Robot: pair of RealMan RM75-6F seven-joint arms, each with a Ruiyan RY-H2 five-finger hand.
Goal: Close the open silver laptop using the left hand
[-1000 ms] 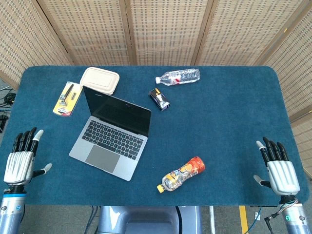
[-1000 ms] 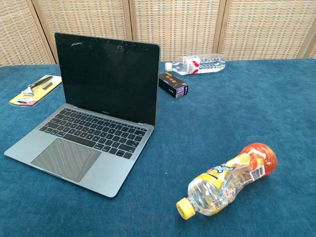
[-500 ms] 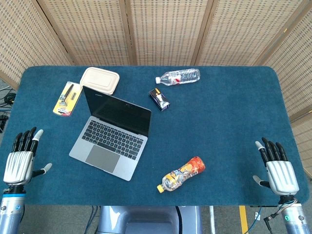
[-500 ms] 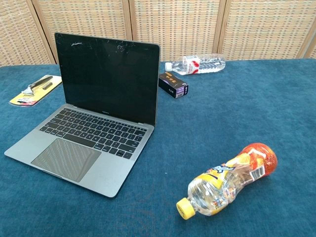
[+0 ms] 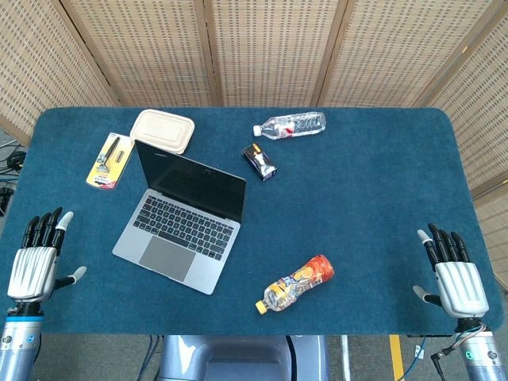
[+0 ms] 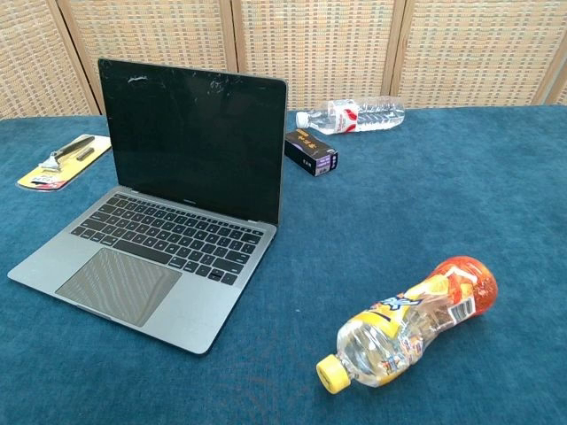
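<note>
Nothing much has shifted since a moment ago: the left hand (image 5: 33, 264) has only edged a touch at the table's near left corner, and the laptop stands as it did. That hand is released, its dark fingers (image 5: 44, 226) straight and fanned out from a ribbed silver back, holding nothing. The right hand (image 5: 456, 279) mirrors it at the near right edge, equally slack and spread. The silver laptop (image 5: 184, 216) sits open on the left half of the blue felt-like table (image 5: 373, 182), well apart from both hands, its glossy black screen upright over a dark keyboard and smooth matte trackpad. Behind it lies a beige rounded-rectangle lidded container (image 5: 163, 130), with a yellow carded razor pack (image 5: 109, 159) beside that. A clear water bottle (image 5: 290, 125), a small dark box (image 5: 260, 162) and an orange drink bottle (image 5: 296, 283) with a yellow cap all lie on their sides.
</note>
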